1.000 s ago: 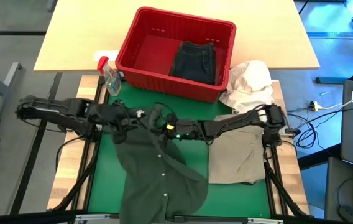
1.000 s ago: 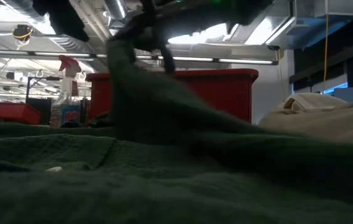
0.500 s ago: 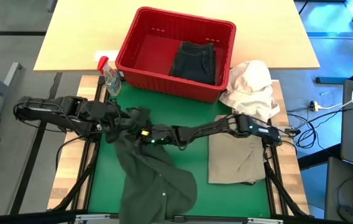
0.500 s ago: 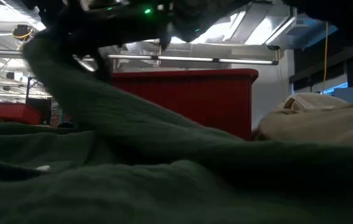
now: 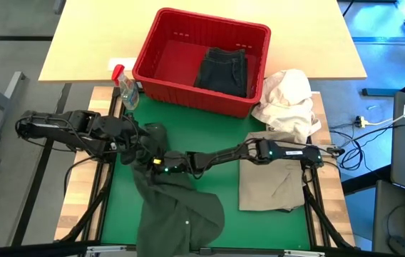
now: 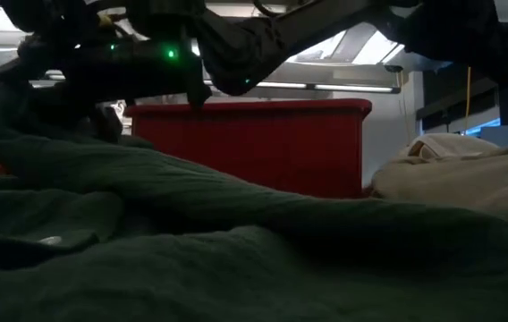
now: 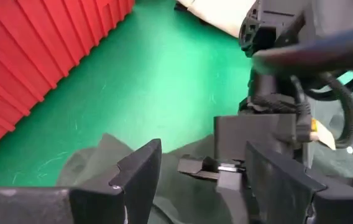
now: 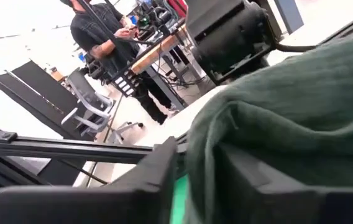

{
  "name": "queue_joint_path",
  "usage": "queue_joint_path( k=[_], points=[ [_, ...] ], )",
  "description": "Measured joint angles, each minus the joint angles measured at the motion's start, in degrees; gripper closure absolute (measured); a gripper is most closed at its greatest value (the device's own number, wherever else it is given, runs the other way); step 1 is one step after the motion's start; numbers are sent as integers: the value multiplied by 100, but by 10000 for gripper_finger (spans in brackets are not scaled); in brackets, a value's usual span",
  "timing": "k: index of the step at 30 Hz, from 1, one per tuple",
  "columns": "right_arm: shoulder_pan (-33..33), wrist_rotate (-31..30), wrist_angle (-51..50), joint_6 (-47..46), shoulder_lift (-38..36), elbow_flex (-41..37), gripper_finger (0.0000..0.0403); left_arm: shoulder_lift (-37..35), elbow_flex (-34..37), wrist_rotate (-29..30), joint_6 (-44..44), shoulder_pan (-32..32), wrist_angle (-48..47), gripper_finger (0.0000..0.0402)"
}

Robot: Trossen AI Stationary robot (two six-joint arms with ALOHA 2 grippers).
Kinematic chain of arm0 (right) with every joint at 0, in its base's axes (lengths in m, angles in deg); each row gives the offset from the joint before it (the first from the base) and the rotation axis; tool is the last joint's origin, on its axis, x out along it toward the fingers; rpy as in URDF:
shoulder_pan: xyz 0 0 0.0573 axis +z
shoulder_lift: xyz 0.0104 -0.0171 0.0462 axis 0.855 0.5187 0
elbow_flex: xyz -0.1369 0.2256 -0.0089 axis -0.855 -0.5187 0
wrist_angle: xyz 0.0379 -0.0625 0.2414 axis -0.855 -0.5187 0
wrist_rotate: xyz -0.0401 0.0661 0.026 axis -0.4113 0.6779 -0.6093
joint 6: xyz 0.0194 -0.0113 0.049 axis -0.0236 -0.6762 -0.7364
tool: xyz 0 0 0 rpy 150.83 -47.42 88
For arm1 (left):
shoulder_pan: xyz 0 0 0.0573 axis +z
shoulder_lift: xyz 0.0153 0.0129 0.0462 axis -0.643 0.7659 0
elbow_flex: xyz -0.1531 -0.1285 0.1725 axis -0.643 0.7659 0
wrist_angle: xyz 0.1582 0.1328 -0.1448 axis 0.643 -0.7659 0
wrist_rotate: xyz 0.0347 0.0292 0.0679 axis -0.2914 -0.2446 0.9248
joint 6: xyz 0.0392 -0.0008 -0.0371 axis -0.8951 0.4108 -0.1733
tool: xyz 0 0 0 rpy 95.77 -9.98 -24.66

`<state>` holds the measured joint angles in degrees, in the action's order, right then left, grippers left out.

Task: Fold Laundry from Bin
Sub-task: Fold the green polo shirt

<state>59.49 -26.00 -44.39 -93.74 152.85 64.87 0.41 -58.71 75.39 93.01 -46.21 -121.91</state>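
Observation:
A dark green shirt (image 5: 177, 210) lies crumpled on the green mat (image 5: 224, 132), its upper end bunched near both grippers. My right gripper (image 5: 154, 163) reaches level across the mat from the right, and a fold of the shirt (image 8: 288, 106) lies between its slightly parted fingers. My left gripper (image 5: 140, 146) stands open just left of it; its fingers (image 7: 145, 168) flank the right gripper (image 7: 204, 167) without touching it. The red bin (image 5: 202, 18) at the far side holds one dark garment (image 5: 224, 70). My right gripper comes level from the table's right, with a fold of the shirt's upper end (image 8: 214, 149) between its fingers. A strip of mat shows between one finger (image 8: 161, 168) and the cloth. The rest of the shirt rests slack on the mat.
A folded khaki garment (image 5: 274, 182) lies on the mat's right side, with a white cloth bundle (image 5: 284, 96) beyond it. A spray bottle (image 5: 126, 91) stands left of the bin. A person (image 8: 102, 31) stands in the room beyond the table.
My right gripper has gone toward the table's left edge and down, carrying the shirt's upper end with it. That end has come down beside my left gripper, and the shirt has bunched narrower. Its near part has stayed on the mat.

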Motion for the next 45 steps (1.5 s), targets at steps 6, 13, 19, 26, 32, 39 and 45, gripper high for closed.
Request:
queue_joint_path(
  k=[6,13,19,26,32,39,45],
  points=[
    [46,138,-127,96,9,4,183,1,2,2,6,0,-3,176],
    [37,301,-629,731,0,11,94,51,6,23,140,0,-22,176],
    [-38,474,-2339,921,-31,4,95,174,9,51,367,1,-47,176],
    [187,773,-3244,1372,-424,2,114,462,113,321,734,0,-114,176],
    [450,-134,-5717,2199,-1229,2,126,538,589,292,1244,-4,234,176],
    [926,-1015,-6231,2545,-1489,-216,127,697,1303,-458,1568,-149,1685,176],
    [1086,-273,-4490,2657,-1405,-1241,127,1271,2086,-308,1865,-531,3025,176]
  ],
)
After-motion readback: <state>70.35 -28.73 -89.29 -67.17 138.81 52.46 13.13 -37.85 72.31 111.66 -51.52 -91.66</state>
